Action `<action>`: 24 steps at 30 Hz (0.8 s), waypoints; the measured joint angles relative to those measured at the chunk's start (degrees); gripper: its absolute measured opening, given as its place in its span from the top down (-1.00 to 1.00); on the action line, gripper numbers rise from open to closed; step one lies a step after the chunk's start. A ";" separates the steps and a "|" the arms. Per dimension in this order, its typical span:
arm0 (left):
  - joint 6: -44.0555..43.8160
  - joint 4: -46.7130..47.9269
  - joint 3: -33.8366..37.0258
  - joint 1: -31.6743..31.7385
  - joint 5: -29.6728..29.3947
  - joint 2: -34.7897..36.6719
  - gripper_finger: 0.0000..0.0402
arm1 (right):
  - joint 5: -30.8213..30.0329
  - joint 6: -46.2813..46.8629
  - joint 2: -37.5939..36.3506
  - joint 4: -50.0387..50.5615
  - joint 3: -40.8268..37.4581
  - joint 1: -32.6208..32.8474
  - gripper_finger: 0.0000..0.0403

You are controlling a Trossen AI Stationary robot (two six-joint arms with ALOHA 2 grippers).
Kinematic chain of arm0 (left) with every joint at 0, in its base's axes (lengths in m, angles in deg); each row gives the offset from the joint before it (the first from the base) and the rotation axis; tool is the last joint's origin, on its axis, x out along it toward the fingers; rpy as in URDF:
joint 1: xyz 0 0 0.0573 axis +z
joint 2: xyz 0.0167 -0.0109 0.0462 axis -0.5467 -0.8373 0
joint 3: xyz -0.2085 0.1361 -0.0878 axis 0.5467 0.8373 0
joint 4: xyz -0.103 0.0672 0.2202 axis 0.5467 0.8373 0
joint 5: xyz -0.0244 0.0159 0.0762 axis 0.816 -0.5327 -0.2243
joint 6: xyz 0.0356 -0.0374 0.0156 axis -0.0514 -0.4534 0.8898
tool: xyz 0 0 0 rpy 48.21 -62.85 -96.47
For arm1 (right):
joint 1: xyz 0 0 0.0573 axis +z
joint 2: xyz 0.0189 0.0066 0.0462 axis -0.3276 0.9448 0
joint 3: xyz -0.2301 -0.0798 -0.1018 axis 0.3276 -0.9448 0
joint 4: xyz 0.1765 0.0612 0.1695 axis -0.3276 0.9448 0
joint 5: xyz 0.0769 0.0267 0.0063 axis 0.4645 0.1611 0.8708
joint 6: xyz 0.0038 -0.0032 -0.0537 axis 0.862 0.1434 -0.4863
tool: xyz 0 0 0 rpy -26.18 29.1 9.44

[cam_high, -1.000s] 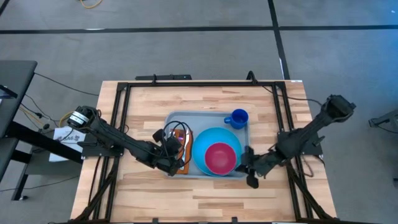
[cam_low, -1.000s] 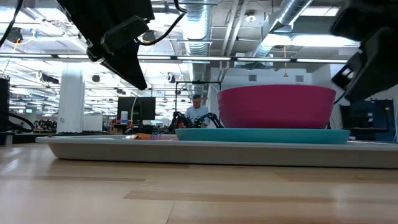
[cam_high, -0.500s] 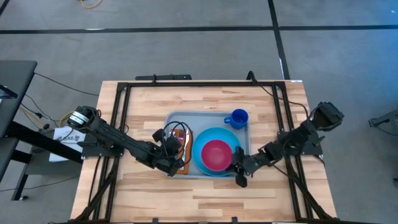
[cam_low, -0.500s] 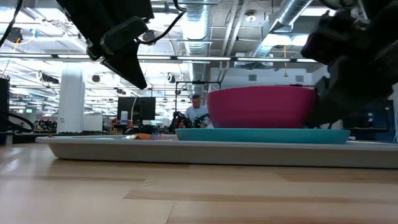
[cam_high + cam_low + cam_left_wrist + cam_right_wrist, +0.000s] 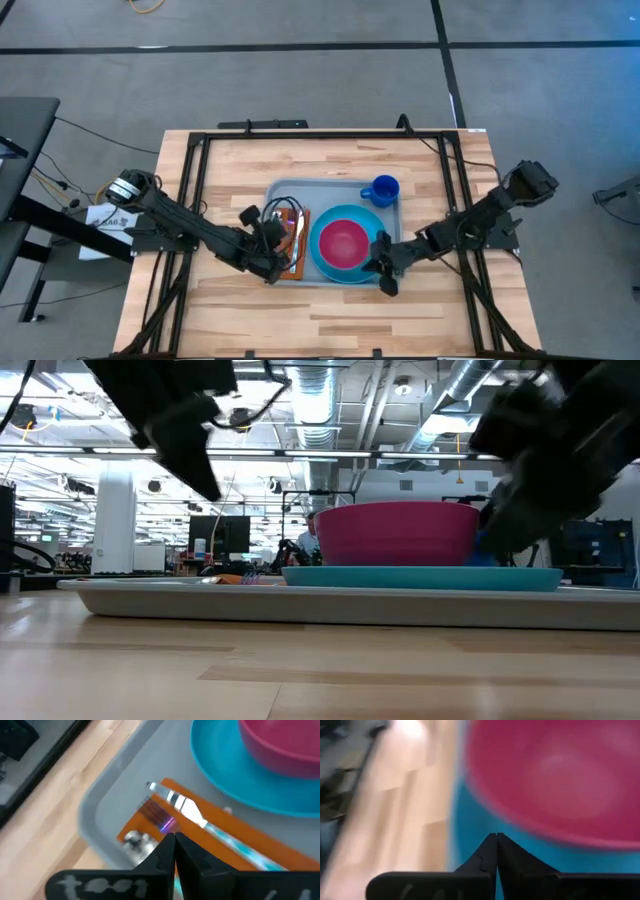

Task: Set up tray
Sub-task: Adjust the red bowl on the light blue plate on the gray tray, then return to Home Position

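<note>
High view shows the tray [image 5: 283, 190] lying near the middle of the table [image 5: 330, 315], its long axis running left to right, with one gripper at each of its near corners. On it sit a blue plate [image 5: 368, 214] carrying a pink bowl [image 5: 341, 243], a small blue cup [image 5: 381, 189] at the far right corner, and an orange napkin [image 5: 297, 240] with cutlery along the left side. The right gripper [image 5: 383, 270] has its fingers pressed together with nothing between them, just beside the plate's near right edge; from it the bowl and plate lie to the left and slightly away. The left gripper [image 5: 268, 262] is likewise closed and empty, above the tray's near left corner, and its wrist view looks down on the napkin [image 5: 220, 827] and cutlery [image 5: 177, 805] directly ahead. For any nudge to the plate or bowl the right arm looks the nearer; for the napkin side, the left arm is.
</note>
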 joint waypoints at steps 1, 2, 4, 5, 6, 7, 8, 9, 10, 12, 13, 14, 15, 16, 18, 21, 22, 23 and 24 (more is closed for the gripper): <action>-0.91 2.50 -0.56 -0.44 -0.26 0.76 1.00 | 0.42 -0.46 -1.33 0.87 0.00 0.70 1.00; -1.93 4.85 -1.22 -0.91 -1.21 1.63 1.00 | 0.57 -1.86 -3.14 2.09 0.00 1.41 1.00; -3.96 10.77 -2.40 -2.28 -4.95 3.94 1.00 | 0.59 -5.82 -7.28 3.52 0.00 2.90 1.00; -4.60 13.67 -2.75 -3.17 -7.21 5.20 1.00 | 0.55 -7.59 -9.52 4.82 0.02 3.63 1.00; -4.97 15.82 -2.95 -4.14 -9.11 6.71 1.00 | 0.47 -8.85 -12.13 6.67 0.02 4.31 1.00; -5.20 17.35 -3.00 -5.22 -10.40 8.29 1.00 | 0.36 -9.72 -15.05 8.62 0.00 5.17 1.00; -5.34 18.82 -3.06 -6.31 -10.72 10.10 1.00 | 0.10 -10.46 -17.84 10.20 0.01 6.02 1.00; -5.49 20.72 -3.06 -7.54 -10.58 11.93 1.00 | -0.86 -11.06 -21.05 12.63 0.04 6.97 1.00; -5.86 22.84 -3.06 -8.82 -10.44 13.81 1.00 | -2.58 -12.08 -24.13 15.81 0.04 8.03 1.00; -8.67 28.31 -3.01 -11.74 -11.80 17.44 1.00 | -7.77 -14.33 -30.57 22.06 0.02 10.41 1.00; -10.91 31.42 -2.60 -13.47 -13.99 19.57 1.00 | -11.21 -15.38 -33.98 25.23 0.02 11.52 1.00; -13.28 34.49 -1.84 -15.29 -16.83 21.54 1.00 | -14.68 -16.21 -37.14 28.04 0.02 12.60 1.00; -15.71 36.82 -0.60 -17.27 -19.78 23.58 1.00 | -18.01 -16.99 -40.22 29.97 -0.24 13.56 1.00; -17.84 38.36 1.26 -19.55 -22.77 25.75 1.00 | -20.67 -17.96 -43.20 30.54 -1.14 14.42 1.00; -21.35 38.80 6.35 -24.01 -27.95 30.41 1.00 | -21.85 -20.27 -49.09 30.51 -3.69 15.47 1.00; -28.11 34.93 16.62 -29.32 -31.91 37.66 1.00 | -21.84 -21.64 -56.26 27.02 -9.42 16.31 1.00; -30.97 32.60 20.37 -30.74 -33.04 39.99 1.00 | -21.85 -21.64 -58.29 25.85 -11.43 16.38 1.00; -33.69 29.86 23.95 -31.99 -34.75 42.34 1.00 | -21.91 -21.72 -60.32 24.51 -13.22 16.28 1.00; -35.78 27.07 27.10 -33.17 -36.72 44.49 1.00 | -21.92 -21.81 -62.50 23.38 -14.90 16.28 1.00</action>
